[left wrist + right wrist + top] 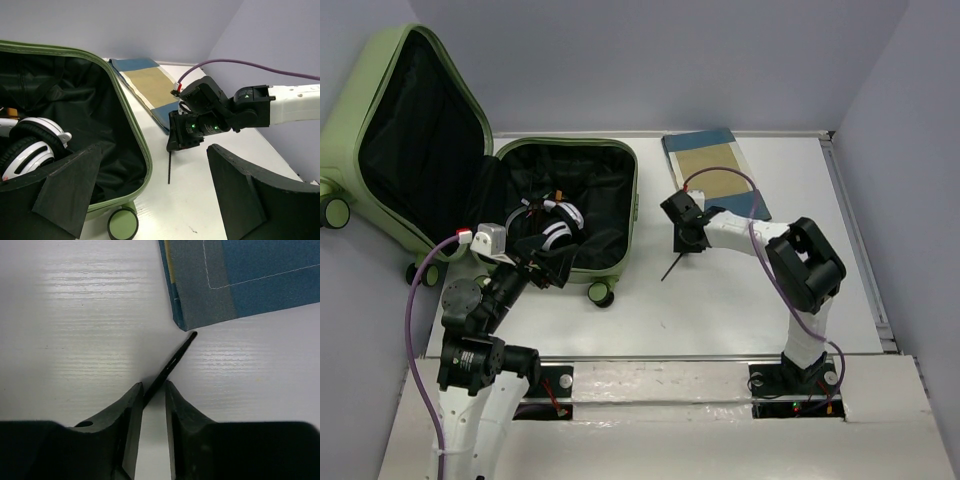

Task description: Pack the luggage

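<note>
The light-green luggage [632, 200] lies open at the back left, its lid propped up and its black lining showing. White-and-black headphones [552, 225] lie inside it; they also show in the left wrist view [30, 145]. My left gripper [542, 268] is open and empty over the luggage's near right corner [142, 150]. My right gripper [682, 245] is closing on a thin black strip [172, 362] that slants between its fingertips [134, 390]. The strip lies flat on the table.
A folded blue-and-tan cloth [713, 170] lies at the back, right of the luggage, its corner [200, 300] just beyond the strip's tip. A green caster wheel [122, 225] sticks out at the luggage's near corner. Grey walls close in the table on three sides.
</note>
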